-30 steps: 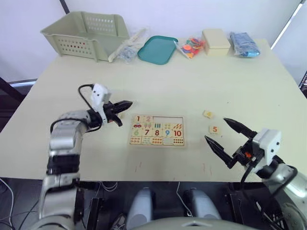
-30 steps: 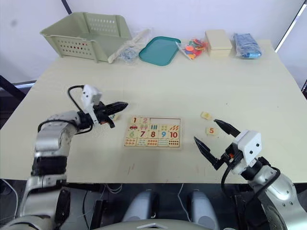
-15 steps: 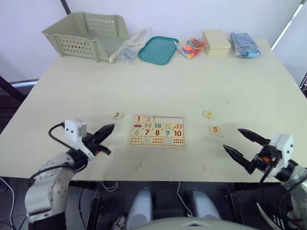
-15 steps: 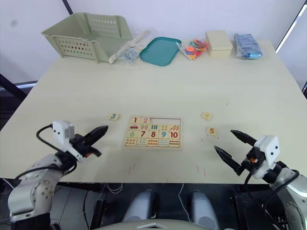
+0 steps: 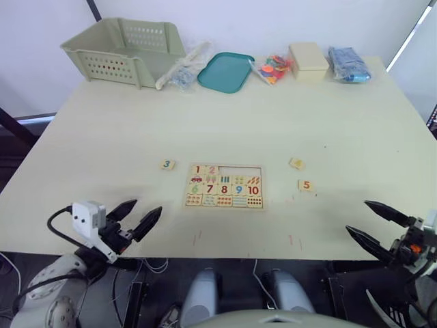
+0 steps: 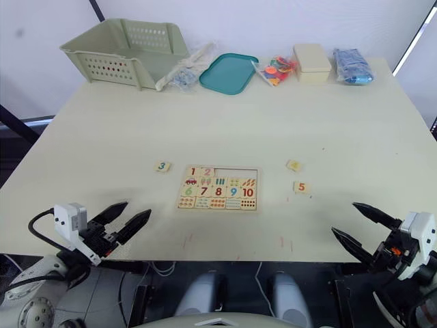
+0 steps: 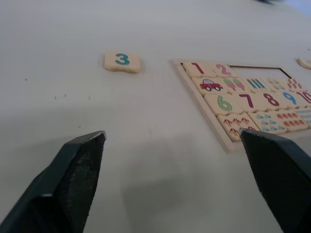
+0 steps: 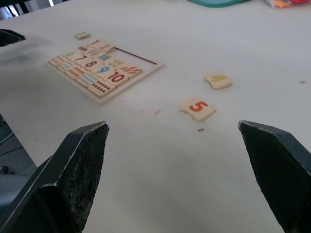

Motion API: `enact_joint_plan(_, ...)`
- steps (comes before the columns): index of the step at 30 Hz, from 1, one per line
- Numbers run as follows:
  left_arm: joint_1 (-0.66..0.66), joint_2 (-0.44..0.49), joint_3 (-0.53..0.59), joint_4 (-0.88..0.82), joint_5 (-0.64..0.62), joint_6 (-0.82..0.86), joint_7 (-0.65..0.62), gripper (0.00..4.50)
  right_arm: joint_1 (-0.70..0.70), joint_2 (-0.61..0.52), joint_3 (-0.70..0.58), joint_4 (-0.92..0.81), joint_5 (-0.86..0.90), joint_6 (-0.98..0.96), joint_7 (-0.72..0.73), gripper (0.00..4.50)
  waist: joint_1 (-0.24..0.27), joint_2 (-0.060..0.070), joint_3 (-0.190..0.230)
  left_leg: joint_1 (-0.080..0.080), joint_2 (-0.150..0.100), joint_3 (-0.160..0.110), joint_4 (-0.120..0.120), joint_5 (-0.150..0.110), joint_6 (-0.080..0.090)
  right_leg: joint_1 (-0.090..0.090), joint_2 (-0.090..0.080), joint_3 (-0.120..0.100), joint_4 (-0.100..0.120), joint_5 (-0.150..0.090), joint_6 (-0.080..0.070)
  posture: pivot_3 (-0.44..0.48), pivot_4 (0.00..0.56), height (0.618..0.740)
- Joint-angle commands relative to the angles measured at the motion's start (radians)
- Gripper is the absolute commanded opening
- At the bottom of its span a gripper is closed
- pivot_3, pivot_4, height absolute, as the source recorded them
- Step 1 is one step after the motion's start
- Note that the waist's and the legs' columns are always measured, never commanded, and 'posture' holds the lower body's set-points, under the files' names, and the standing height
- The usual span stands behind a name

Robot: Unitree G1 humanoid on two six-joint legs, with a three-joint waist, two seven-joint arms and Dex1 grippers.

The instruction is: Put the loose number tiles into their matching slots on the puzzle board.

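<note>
While at table's (image 5: 82,225) edge — both hands (image 5: 133,220) (image 5: 377,225) agape

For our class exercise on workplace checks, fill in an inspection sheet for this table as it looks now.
Surface: pale table, a few small red marks near the front edge.
Job's things: puzzle board with 1 and 2 seated, three slots open; tile 3 left of it; tile 5 and another tile to its right.
Clutter: basket, teal tray, bag of coloured pieces, cream box, blue packet along the far edge.
Grippers: left gripper and right gripper at the front edge, jaws open, empty.
Cables: black cable at the left gripper.
Surroundings: white wall behind.
</note>
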Motion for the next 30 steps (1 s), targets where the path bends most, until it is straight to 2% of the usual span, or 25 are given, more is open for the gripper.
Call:
enact_joint_plan(1,0.014,0.017,0.029,-0.044,-0.028,-0.02,0.007,4.47,0.004,-0.001,-0.028,-0.004,0.001,-0.027,0.015,4.5,0.0,0.0,0.0,0.0,0.0,0.0,0.0,0.0,0.0,0.0,0.0,0.0,0.0,0.0,0.0,0.0,0.15,0.74)
enact_joint_plan(22,-0.011,0.049,0.005,-0.054,-0.043,-0.007,0.07,4.47,-0.044,0.035,0.026,-0.043,-0.009,-0.035,-0.007,4.5,0.0,0.001,0.0,0.0,0.0,0.0,0.0,0.0,0.0,0.0,0.0,0.0,0.0,0.0,0.0,0.0,0.15,0.74)
enact_joint_plan(28,-0.1,0.201,-0.026,0.03,-0.013,-0.024,-0.054,4.47,-0.09,-0.011,0.06,-0.13,0.063,0.02,0.036,4.5,0.0,0.001,0.0,0.0,0.0,0.0,0.0,0.0,0.0,0.0,0.0,0.0,0.0,0.0,0.0,0.0,0.15,0.74)
enact_joint_plan(30,-0.178,0.29,-0.042,0.118,-0.006,-0.043,-0.15,4.47,-0.106,-0.04,0.072,-0.162,0.09,0.052,0.043,4.5,0.001,0.001,0.0,0.0,0.0,0.0,0.0,0.0,0.0,0.0,0.001,0.0,0.0,0.0,0.0,0.0,0.15,0.74)
